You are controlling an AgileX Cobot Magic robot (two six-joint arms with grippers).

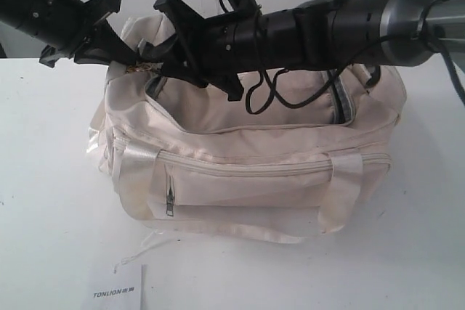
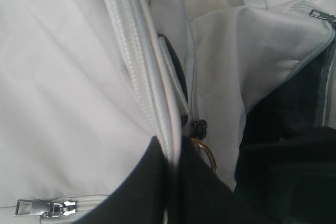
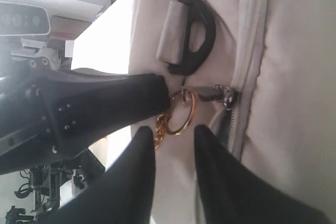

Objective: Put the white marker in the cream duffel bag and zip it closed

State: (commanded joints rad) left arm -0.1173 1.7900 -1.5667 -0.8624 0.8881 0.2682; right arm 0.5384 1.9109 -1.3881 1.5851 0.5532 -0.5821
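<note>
The cream duffel bag [image 1: 254,172] lies in the middle of the white table. A dark gap shows at each end of its curved top zipper. My left gripper [image 1: 129,63] is at the bag's left end, shut on a fold of cream fabric along the zipper seam [image 2: 173,145]. My right gripper [image 1: 152,63] reaches across the bag to the same end. Its jaws [image 3: 170,129] stand open with nothing between them, the tips just short of the gold keyring pull [image 3: 191,109], which hangs from the zipper slider [image 3: 223,94]. The white marker is out of view.
A white card printed TONLION [image 1: 116,292] lies at the table's front edge. The right arm's black cables [image 1: 269,92] hang over the bag's top. A side pocket with its own small zipper pull [image 1: 169,197] faces the front. Black lining [image 2: 294,129] shows inside the opening.
</note>
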